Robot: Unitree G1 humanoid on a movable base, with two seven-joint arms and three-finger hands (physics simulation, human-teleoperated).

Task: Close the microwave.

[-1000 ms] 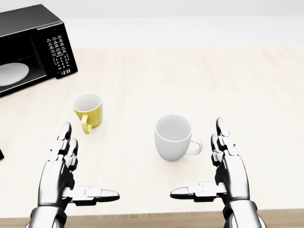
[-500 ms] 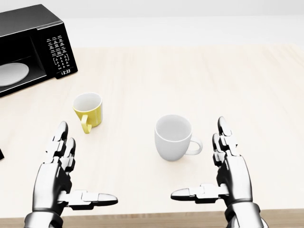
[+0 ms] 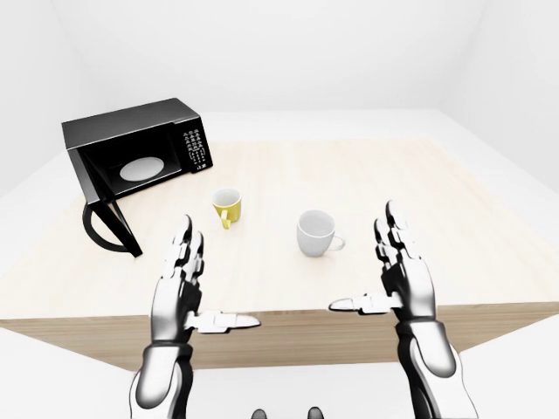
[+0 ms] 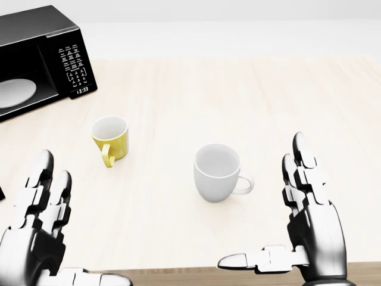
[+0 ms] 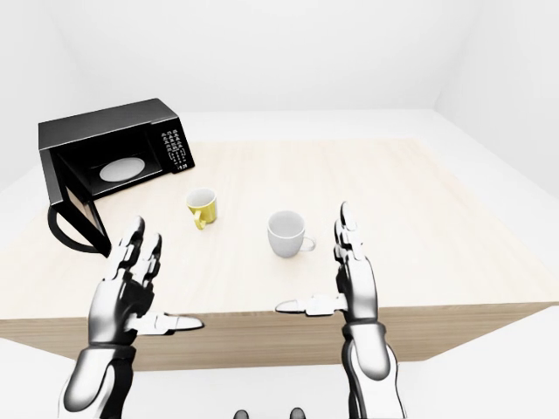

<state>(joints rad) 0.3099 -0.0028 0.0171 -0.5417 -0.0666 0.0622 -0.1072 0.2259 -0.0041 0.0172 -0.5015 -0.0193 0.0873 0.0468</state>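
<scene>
At table's left, microwave [image 3: 133,157] door [image 3: 111,229] open; both hands' fingers [image 3: 182,255] spread, empty

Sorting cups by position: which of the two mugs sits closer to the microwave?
The yellow mug; the white mug stands farther right, away from the microwave.

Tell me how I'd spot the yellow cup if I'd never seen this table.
Find the black microwave with its door hanging open at the left of the wooden table. Just to its right stand two cups; the yellow cup is the one nearer the microwave. It is smaller than the white cup and the only brightly coloured thing there.
</scene>
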